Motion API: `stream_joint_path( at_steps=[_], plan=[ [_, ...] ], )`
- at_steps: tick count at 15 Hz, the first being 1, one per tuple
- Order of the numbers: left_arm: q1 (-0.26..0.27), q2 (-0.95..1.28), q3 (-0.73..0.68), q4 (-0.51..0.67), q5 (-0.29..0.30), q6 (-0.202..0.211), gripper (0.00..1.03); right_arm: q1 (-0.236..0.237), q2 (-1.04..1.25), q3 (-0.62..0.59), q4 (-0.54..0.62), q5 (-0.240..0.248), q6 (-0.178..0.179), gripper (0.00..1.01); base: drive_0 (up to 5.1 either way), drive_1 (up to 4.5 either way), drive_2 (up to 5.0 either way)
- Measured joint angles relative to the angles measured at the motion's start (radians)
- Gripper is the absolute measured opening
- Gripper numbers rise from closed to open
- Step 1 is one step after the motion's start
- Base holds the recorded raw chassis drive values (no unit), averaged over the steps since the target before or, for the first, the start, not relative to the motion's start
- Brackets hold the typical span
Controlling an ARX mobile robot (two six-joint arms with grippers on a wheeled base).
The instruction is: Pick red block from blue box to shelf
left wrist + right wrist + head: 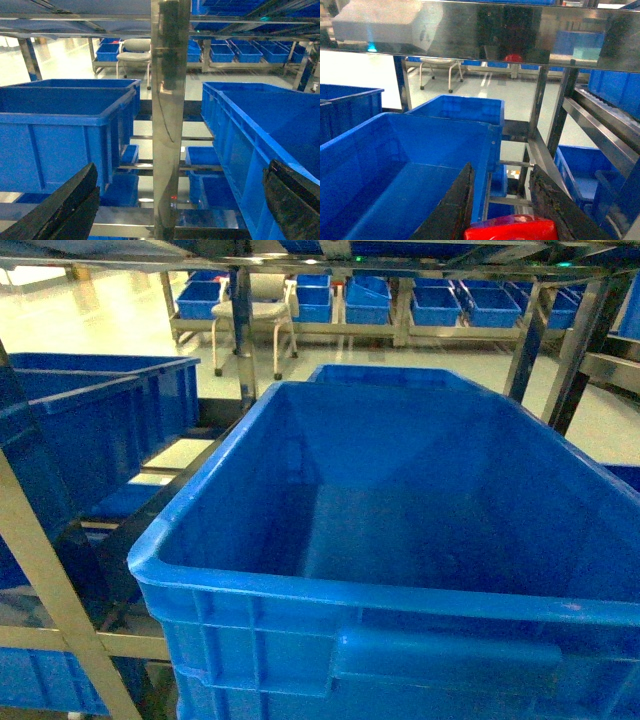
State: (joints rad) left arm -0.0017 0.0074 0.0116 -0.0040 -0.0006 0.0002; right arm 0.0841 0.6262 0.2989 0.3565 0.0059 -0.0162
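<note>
- Right hand [512,210] grips the red block [511,229] above a blue crate [395,170] on the shelf [560,130].
- Crate interior bare.
- Left hand [175,200] spread wide, holding nothing.

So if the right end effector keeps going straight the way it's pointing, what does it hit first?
Probably the far end wall of the big blue crate just ahead and to its left, or the steel shelf upright behind; depth is unclear. It carries the red block.
</note>
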Motion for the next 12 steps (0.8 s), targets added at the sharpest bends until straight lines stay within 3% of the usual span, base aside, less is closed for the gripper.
stream_joint_path(
  at_steps=[12],
  plan=[
    [0.000, 0.000, 0.000, 0.000, 0.000, 0.000, 0.98, 0.000, 0.000, 0.000, 0.000, 0.000, 0.000, 0.27, 0.0, 0.00, 0.0]
  ],
)
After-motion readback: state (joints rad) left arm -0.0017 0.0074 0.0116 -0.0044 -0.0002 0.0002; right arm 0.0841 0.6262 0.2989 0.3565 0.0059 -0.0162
